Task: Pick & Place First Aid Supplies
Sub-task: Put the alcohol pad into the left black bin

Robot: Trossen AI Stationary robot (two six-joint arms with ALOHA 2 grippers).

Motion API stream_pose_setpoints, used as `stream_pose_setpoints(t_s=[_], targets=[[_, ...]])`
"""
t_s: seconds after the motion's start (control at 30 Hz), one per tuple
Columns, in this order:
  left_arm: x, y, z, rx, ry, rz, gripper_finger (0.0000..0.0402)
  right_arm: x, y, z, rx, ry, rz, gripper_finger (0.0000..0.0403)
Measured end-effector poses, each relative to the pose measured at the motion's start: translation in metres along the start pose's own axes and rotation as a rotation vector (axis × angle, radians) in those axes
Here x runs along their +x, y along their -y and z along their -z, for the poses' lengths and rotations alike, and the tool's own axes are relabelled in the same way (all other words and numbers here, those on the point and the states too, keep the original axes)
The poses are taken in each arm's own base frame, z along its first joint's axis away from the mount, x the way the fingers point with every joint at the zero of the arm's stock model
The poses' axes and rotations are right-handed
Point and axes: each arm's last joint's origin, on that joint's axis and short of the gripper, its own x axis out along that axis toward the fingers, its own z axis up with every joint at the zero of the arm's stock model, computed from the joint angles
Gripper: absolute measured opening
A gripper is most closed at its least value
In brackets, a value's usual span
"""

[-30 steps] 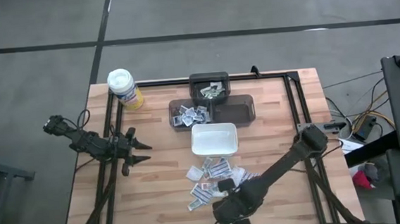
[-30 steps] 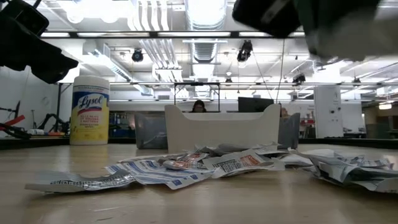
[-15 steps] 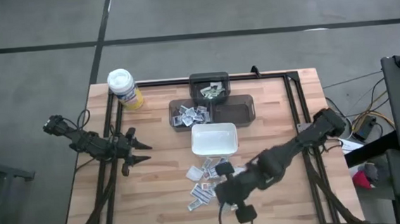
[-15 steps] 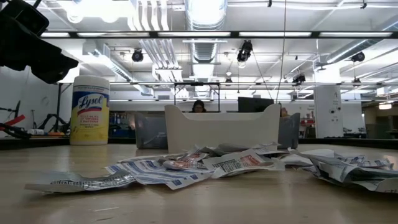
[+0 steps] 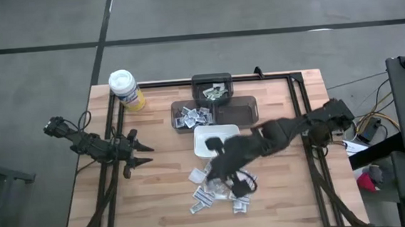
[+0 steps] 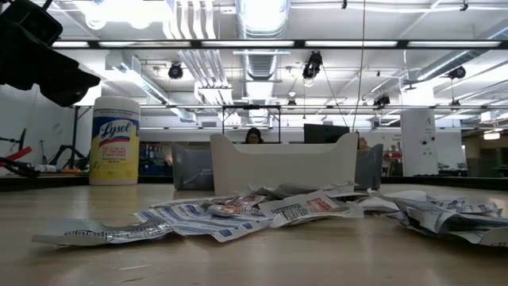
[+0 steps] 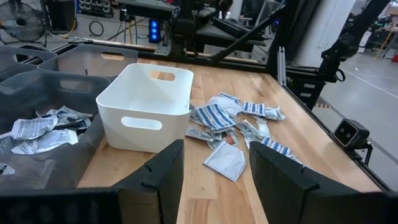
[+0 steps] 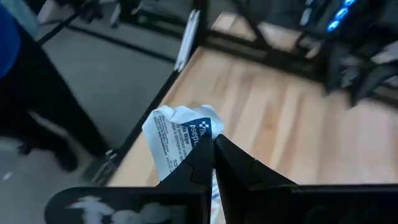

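My right end effector [image 8: 214,146] pinches one crumpled packet [image 8: 177,134] tightly, lifted above the tabletop [image 5: 166,202] for carrying to a bin; my left end effector [image 5: 139,152] waits partly open.

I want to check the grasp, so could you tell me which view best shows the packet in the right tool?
The right wrist view: the packet shows near the middle of the frame, pinched between the shut right tool. The high view hides it under the arm; the low and left wrist views miss it.

A lab — ceiling ducts [image 6: 262,59]; monitors [image 6: 325,133]; cabled racks [image 7: 186,18].
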Motion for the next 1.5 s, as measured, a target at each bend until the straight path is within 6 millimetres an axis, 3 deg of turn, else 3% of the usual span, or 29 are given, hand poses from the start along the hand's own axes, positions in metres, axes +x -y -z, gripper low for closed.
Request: stream_pose_setpoints(t_s=[0.37, 0.7, 1.0, 1.23, 1.5], targets=[[0.000, 0.000, -0.001, -0.002, 0.005, 0.001, 0.0177, -0.012, 0.078, -0.015, -0.032, 0.213, 0.205, 0.0008], [0.000, 0.000, -0.001, -0.002, 0.006, 0.000, 0.0177, -0.020, 0.144, -0.004, 0.058, 0.210, 0.568, 0.0008], [0.000, -0.001, -0.001, 0.005, 0.014, -0.031, 0.0177, -0.013, 0.177, 0.014, 0.110, 0.095, 0.804, 0.0008], [0.000, -0.002, -0.001, 0.005, 0.023, -0.067, 0.0177, -0.002, 0.198, 0.036, 0.104, -0.078, 0.877, 0.0008], [0.000, -0.002, -0.002, 0.000, 0.032, -0.091, 0.0177, -0.015, 0.221, 0.063, 0.167, -0.266, 0.893, 0.0008]])
